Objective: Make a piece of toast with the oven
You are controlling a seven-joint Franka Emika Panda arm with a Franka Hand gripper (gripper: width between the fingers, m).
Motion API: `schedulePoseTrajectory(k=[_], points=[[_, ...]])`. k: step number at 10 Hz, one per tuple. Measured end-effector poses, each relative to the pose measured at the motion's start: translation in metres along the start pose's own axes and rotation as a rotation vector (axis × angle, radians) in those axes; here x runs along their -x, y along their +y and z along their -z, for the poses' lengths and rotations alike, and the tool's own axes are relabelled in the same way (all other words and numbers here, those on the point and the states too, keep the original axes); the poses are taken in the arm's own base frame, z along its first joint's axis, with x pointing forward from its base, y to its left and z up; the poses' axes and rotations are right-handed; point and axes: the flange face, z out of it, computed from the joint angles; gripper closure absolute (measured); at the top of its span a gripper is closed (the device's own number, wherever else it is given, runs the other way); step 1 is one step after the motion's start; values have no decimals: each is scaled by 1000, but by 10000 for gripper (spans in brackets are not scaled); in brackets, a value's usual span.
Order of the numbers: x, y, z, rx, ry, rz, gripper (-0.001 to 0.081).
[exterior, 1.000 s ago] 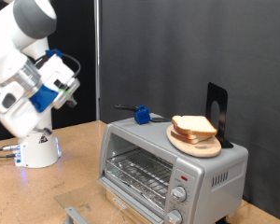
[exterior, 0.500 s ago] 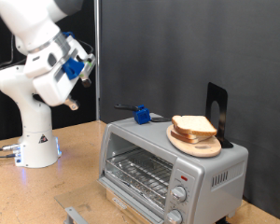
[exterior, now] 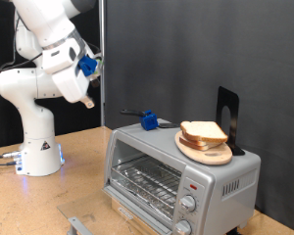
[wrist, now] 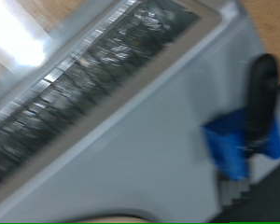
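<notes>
My gripper is raised high at the exterior view's left, well above the table and apart from the oven. The oven is a silver-grey box with a glass front, a wire rack, two knobs and a red light. A stacked pair of bread slices lies on a round wooden plate on the oven's top. No single slice of toast shows. The wrist view is blurred: it shows the oven's grey top and glass front, not my fingers.
A blue block with a black handle lies on the oven's top; it also shows in the wrist view. A black stand rises behind the plate. The small metal piece in front is the handle of the oven's open glass door. The robot's base stands at left.
The arm has swung up and towards the exterior view's right, lifting my gripper from beside the base to a higher spot nearer the oven. The bread, plate and oven have not moved.
</notes>
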Motion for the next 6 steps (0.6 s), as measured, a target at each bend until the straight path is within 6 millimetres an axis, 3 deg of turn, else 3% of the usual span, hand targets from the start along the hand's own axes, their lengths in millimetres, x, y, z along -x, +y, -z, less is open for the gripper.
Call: schedulePoseTrajectory(k=[3, 6], points=[[-4, -52, -9, -2, -51, 248, -2], [-2, -104, -16, 78, 31, 396, -2]])
